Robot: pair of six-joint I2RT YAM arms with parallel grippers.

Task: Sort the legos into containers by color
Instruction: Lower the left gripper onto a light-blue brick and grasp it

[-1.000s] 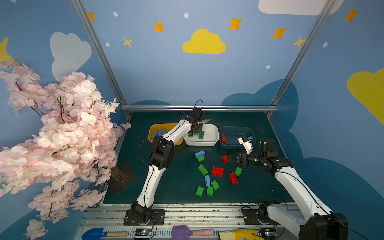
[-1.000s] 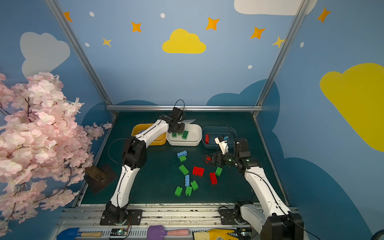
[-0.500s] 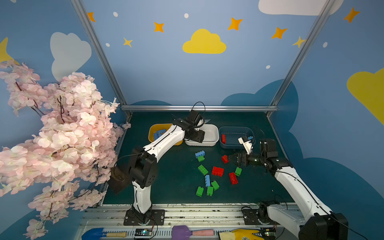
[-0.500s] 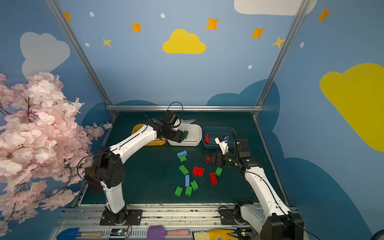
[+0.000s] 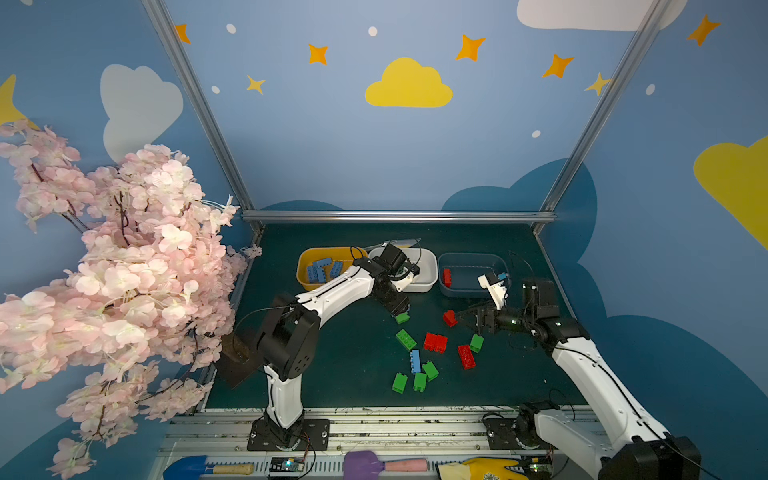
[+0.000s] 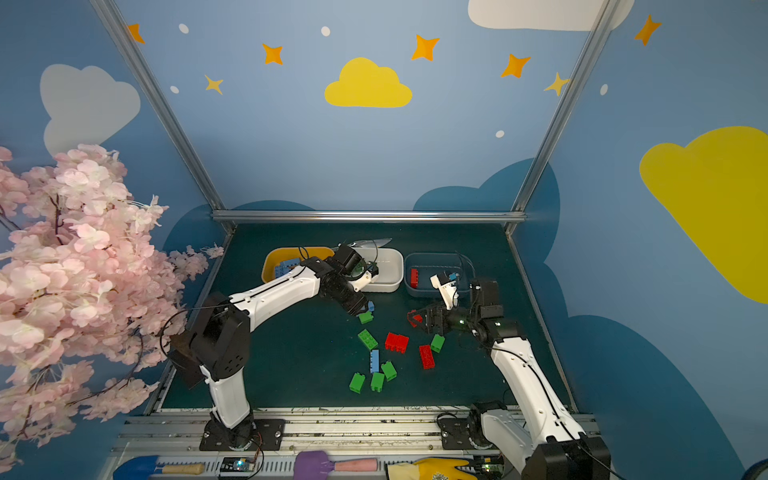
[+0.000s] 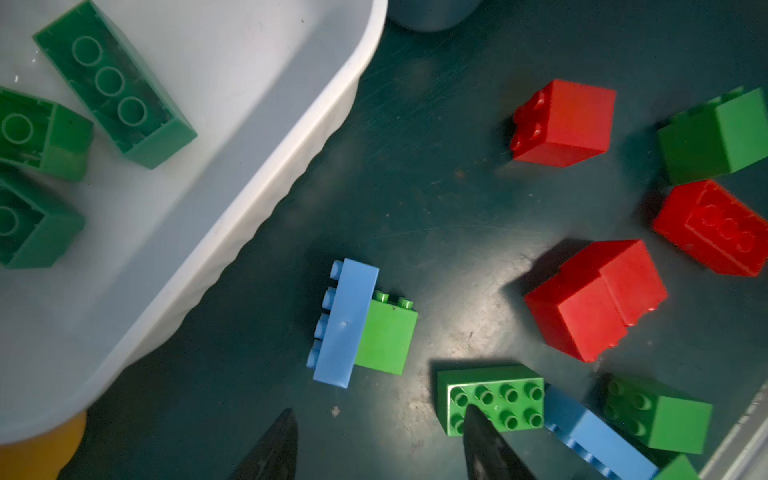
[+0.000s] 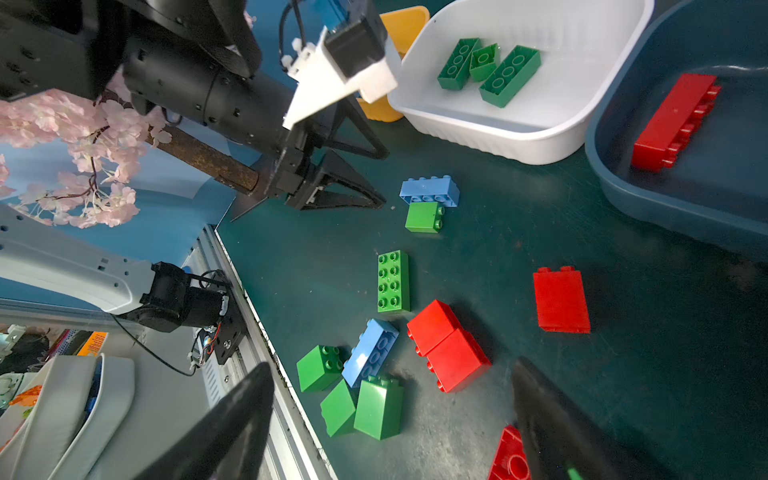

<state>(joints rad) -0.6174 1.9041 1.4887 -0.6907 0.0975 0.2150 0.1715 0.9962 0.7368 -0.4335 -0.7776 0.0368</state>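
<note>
Red, green and light blue legos lie loose on the dark mat (image 5: 357, 365). My left gripper (image 7: 379, 411) is open and empty, low over the mat just short of a long blue lego (image 7: 345, 324) lying against a small green lego (image 7: 386, 336); in both top views it (image 5: 400, 311) (image 6: 362, 309) hangs in front of the white container (image 5: 428, 270). My right gripper (image 8: 392, 363) is wide open and empty, raised beside a small red lego (image 5: 449, 318). The yellow container (image 5: 305, 266) holds blue legos, the white one green legos (image 8: 509, 77), the blue-grey container (image 5: 473, 259) a long red lego (image 8: 675, 122).
A pink blossom branch (image 5: 116, 266) overhangs the left side. The left arm's elbow (image 5: 286, 336) stands over the mat's left part. A metal rail (image 5: 374, 411) runs along the front edge, with tools and a glove (image 5: 478, 467) below it.
My left arm has swung out of the white container and come down to the mat in front of it, near the blue and green pair. The right arm has stayed still.
</note>
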